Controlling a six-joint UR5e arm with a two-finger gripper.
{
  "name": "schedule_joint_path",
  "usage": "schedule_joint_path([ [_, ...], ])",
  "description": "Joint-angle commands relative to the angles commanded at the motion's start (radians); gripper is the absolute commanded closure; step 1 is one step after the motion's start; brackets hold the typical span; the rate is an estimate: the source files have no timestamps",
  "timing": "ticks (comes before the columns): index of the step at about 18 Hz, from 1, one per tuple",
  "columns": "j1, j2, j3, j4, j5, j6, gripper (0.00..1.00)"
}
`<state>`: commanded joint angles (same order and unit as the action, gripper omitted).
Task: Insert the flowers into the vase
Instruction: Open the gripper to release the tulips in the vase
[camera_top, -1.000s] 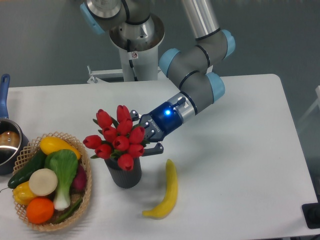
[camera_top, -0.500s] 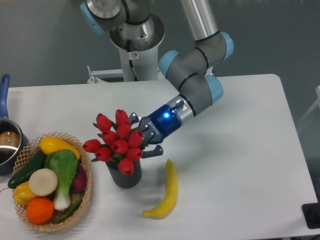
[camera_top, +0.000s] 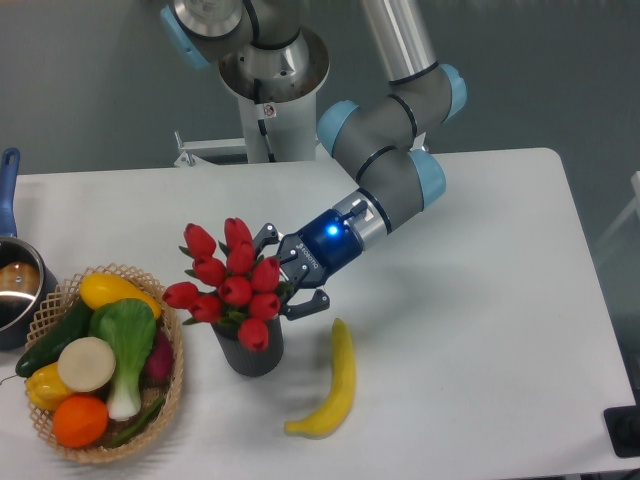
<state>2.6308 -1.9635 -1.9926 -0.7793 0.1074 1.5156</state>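
Taking the vase (camera_top: 248, 352) as the landmark and reading from the left edge: a blue-handled pot (camera_top: 14, 285) sits cut off at the frame's edge, far to the vase's left. Between it and the vase stands a woven basket (camera_top: 172, 375) heaped with vegetables and fruit, its rim just beside the vase's left wall. The vase itself is a dark ribbed cylinder, upright on the table (camera_top: 480, 300). The flowers (camera_top: 228, 285) rise straight out of its mouth, the red heads spreading wider than the rim and hiding it, so the stems appear to be already down inside; how deep they sit cannot be seen. Just above and to the right of the vase, the gripper (camera_top: 292, 280) reaches in at a slant from the arm, its fingers (camera_top: 308, 304) apart on either side of the bunch's right flank, with a gap showing. That reads as a release: the bunch seems to stand on the vase's support alone, leaning slightly left. To the vase's lower right a banana (camera_top: 330, 392) lies near it, well out of the work. The table is plain white and matte; behind it a grey-blue wall and the robot's pedestal (camera_top: 268, 110).
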Motion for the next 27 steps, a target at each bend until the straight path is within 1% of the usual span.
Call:
schedule_joint_path([
  [4,0.003,0.0,-0.003,0.0,0.0,0.002,0.28],
  [6,0.006,0.0,-0.011,0.0,0.0,0.008,0.28],
  [7,0.011,0.002,-0.014,0.002,-0.002,0.015,0.13],
  [8,0.014,0.002,-0.015,0.002,-0.002,0.021,0.07],
  [11,0.015,0.005,-0.02,0.002,-0.002,0.021,0.0],
  [14,0.02,0.009,-0.02,0.003,-0.002,0.025,0.0],
  [17,0.031,0.075,-0.035,0.0,0.018,0.021,0.0],
  [18,0.031,0.09,-0.037,0.0,0.055,0.021,0.0],
  [21,0.034,0.152,-0.037,-0.002,0.23,0.017,0.0],
  [25,0.034,0.257,-0.038,-0.005,0.377,0.015,0.0],
  [27,0.04,0.3,-0.037,-0.006,0.47,0.012,0.0],
])
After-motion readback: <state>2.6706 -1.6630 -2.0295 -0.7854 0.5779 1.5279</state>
